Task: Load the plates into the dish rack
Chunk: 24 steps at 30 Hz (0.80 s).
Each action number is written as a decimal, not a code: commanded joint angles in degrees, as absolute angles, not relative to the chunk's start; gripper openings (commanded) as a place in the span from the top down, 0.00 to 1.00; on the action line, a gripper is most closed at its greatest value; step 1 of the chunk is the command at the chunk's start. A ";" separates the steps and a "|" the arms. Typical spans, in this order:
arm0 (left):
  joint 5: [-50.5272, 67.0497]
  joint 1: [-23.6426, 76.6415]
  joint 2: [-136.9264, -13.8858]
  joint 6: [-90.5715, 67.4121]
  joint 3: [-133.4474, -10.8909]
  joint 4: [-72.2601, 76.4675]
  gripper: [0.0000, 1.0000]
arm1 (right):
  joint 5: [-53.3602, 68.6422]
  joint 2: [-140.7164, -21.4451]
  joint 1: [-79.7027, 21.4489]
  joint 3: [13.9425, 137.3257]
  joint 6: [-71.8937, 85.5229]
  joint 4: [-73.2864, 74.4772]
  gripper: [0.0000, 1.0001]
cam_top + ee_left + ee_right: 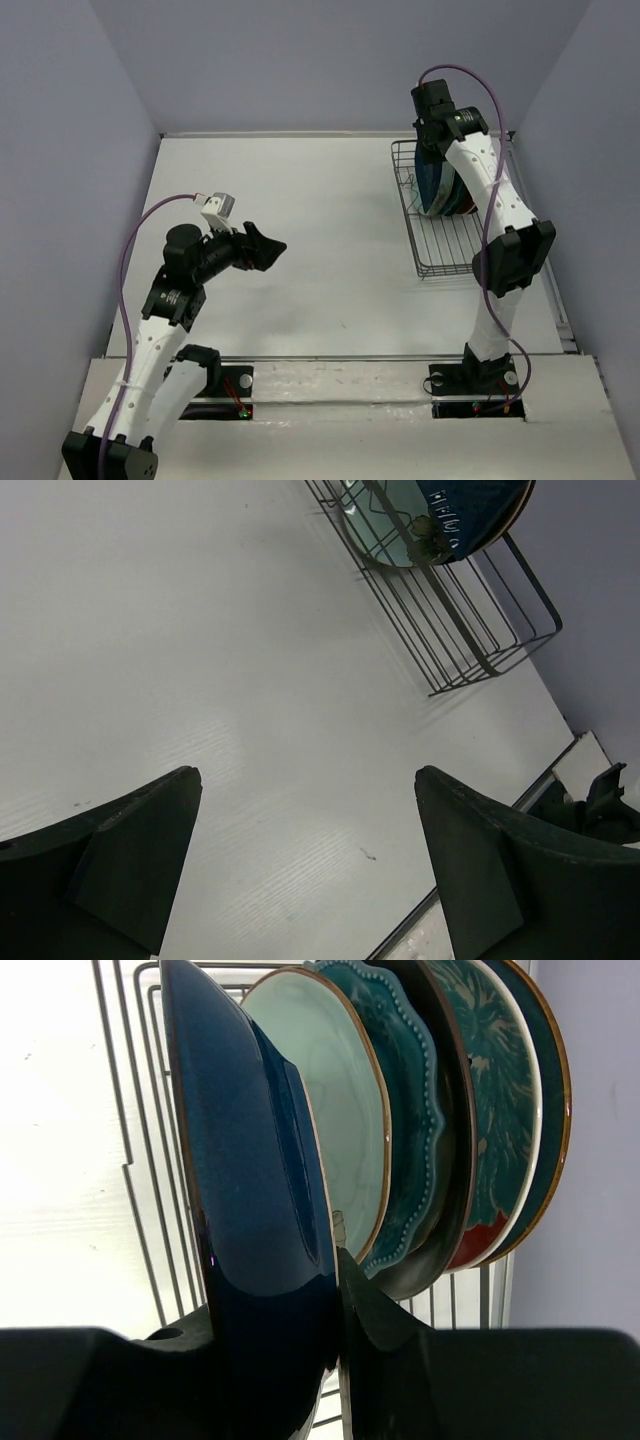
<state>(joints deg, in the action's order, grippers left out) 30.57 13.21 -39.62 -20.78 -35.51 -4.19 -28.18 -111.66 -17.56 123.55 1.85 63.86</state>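
Observation:
My right gripper (432, 135) is shut on the rim of a glossy dark blue plate (250, 1160) and holds it upright over the far end of the black wire dish rack (440, 235). Behind that plate in the right wrist view, several plates stand on edge in the rack: a mint green one (345, 1130), a scalloped teal one (412, 1110), a dark one (455, 1200) and a leaf-patterned one (500, 1110). My left gripper (265, 248) is open and empty above the bare table, far left of the rack. The left wrist view shows its fingers (130, 850) apart and the rack (470, 620) at the top right.
The rack stands near the right wall (590, 150) and the back wall. The white table (300, 220) has a dark front edge strip (470, 845). The right arm's elbow (510, 255) hangs over the near end of the rack.

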 commanded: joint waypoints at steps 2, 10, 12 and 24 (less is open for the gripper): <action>31.38 14.85 -39.90 -19.86 -35.86 -3.08 0.01 | -31.82 -111.53 -16.35 125.33 0.62 58.97 0.93; 31.46 15.91 -39.99 -19.86 -35.77 -3.08 0.01 | -30.76 -116.62 -15.73 125.60 -1.06 57.83 0.93; 31.38 16.08 -39.81 -19.86 -35.86 -3.16 0.01 | -30.50 -118.12 -15.73 125.42 -1.05 57.13 0.93; 31.29 16.26 -39.90 -19.86 -35.77 -3.16 0.01 | -29.27 -121.73 -15.73 123.57 -1.14 52.48 0.93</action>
